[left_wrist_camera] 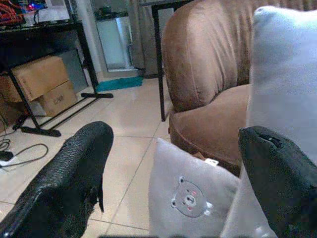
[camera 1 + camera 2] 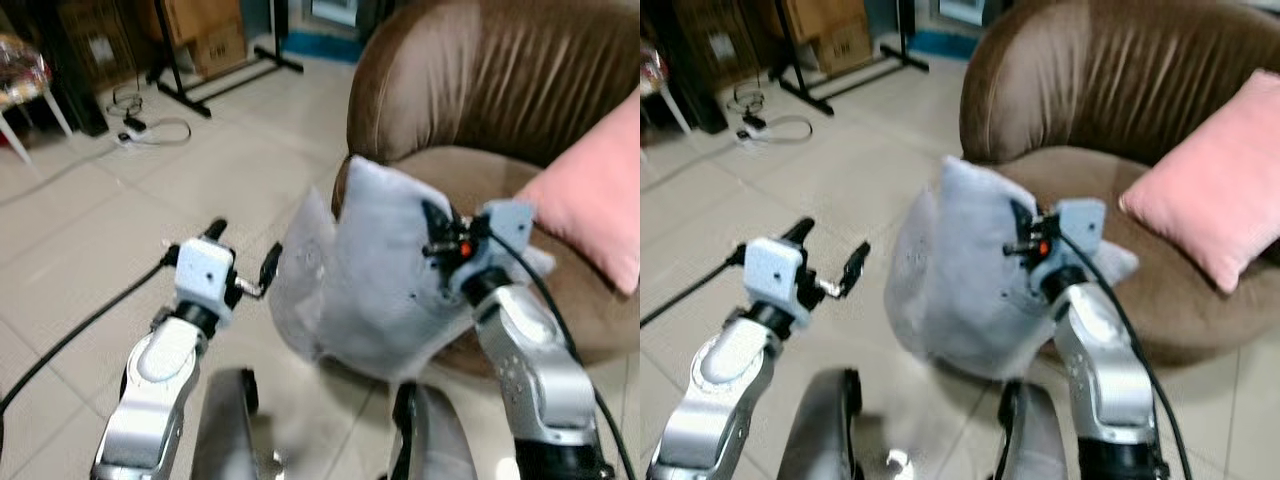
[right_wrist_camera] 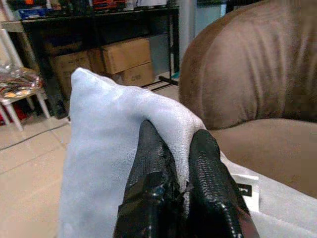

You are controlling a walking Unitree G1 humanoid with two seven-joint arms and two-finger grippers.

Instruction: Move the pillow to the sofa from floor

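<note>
Pink cushion [image 2: 596, 195] crowding the sofa [image 2: 500, 90] seat's right side, bare seat at left

No legible text, brand, number or sign in any view, except "C/NO" on a cardboard box.

Grey pillow [image 1: 190, 198]: printed bear-face emblem, picture only, no lettering.

Pillow sewn-in tag [image 3: 244, 191]: white with dark marks, too blurred to read. A second small white tag [image 1: 211, 162] at the pillow edge: blank at this resolution.

Cardboard boxes [image 1: 38, 84] under the black rack: faint dark print on the lower box, reads "C/NO". White label on a box [image 2: 102, 48] in the left eye view: blurred, unreadable.
</note>
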